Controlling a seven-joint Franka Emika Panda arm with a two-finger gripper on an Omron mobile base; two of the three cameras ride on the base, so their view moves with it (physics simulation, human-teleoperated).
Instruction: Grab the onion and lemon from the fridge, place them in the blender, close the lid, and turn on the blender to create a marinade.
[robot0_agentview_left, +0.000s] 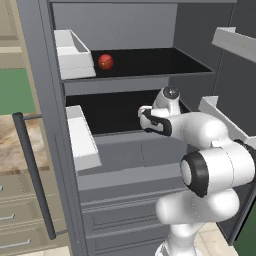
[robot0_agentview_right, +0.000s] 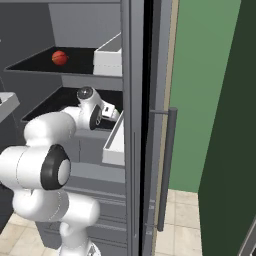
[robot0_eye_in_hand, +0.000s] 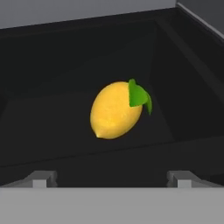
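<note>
Gripper (robot0_eye_in_hand: 112, 178) jaws wide apart, clamped on nothing, two small grey finger tips (robot0_eye_in_hand: 40, 178) low in the hand view, lemon (robot0_eye_in_hand: 114, 110) ahead in the gap line between them, not touching either tip. One lemon: bright yellow, oval, finely pitted skin, one glossy green leaf at its upper right end, lying on a dark matte shelf floor inside the fridge (robot0_agentview_left: 120, 160). From the base views the hand end of the arm reaches into the middle shelf opening; the lemon itself can't be made out there

One onion (robot0_agentview_left: 105, 61): small glossy red-brown ball, smooth, sitting on the upper shelf near its left front, just beside a white bin. Well above the gripper's shelf, apart from the arm

Fridge: one tall grey cabinet, flat matte panels, two black shelf floors visible, grey drawer fronts below. Doors swung open on both sides. White door bins (robot0_agentview_left: 72, 54), boxy, open-topped: two on the left door in the left base view, two more partly seen at the right edge. One long dark grey bar handle (robot0_agentview_left: 34, 172), round rod, on the left door; the right base view shows one such bar on a door edge too

One white arm (robot0_agentview_left: 215, 170), rounded smooth segments, dark joint rings

Wood-tone drawers and a marbled counter at far left; green wall and pale tiled floor in the right base view
</note>
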